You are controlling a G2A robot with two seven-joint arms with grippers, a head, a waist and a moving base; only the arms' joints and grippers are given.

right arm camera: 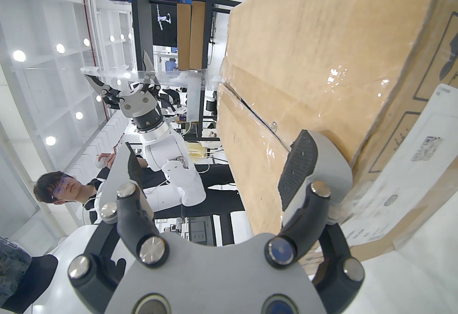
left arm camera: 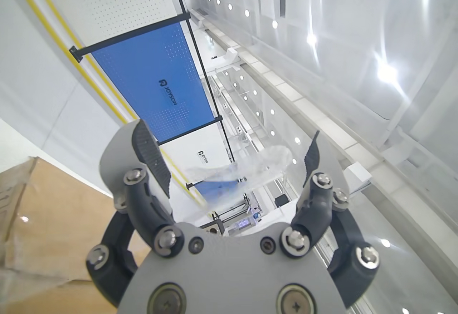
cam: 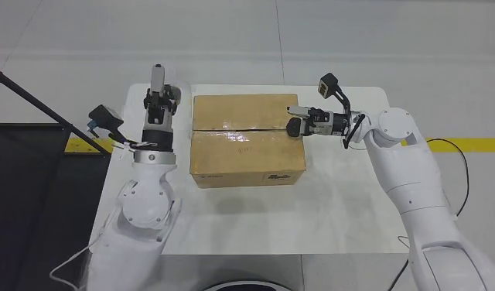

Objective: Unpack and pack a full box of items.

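Top view: closed cardboard box (cam: 247,140) sits mid white table (cam: 340,206), taped seam (cam: 247,126) running across its top. The left gripper (cam: 161,97) is just beside the box's far left corner, pointing away from the robot. The right gripper (cam: 292,122) is at the box's right edge, level with the seam.

Left wrist view: left gripper (left arm camera: 228,133) points up at the ceiling, jaws spread wide, clamping nothing. A clear tape strip (left arm camera: 250,168) lies across the gap between the fingers; can't tell whether it sticks to a pad. A box corner (left arm camera: 53,208) is just beside the gripper.

Right wrist view: right gripper (right arm camera: 214,147) is released, jaws wide apart. One finger pad (right arm camera: 298,168) is at the box top's edge near the seam (right arm camera: 250,107); the other finger is in free air. The box (right arm camera: 322,43) has glossy tape over its flaps and a white label (right arm camera: 422,158) on its side. Beyond the box, the left gripper (right arm camera: 118,73) is held upright and open, with the clear tape strip (right arm camera: 161,75) reaching from its tips toward the box.
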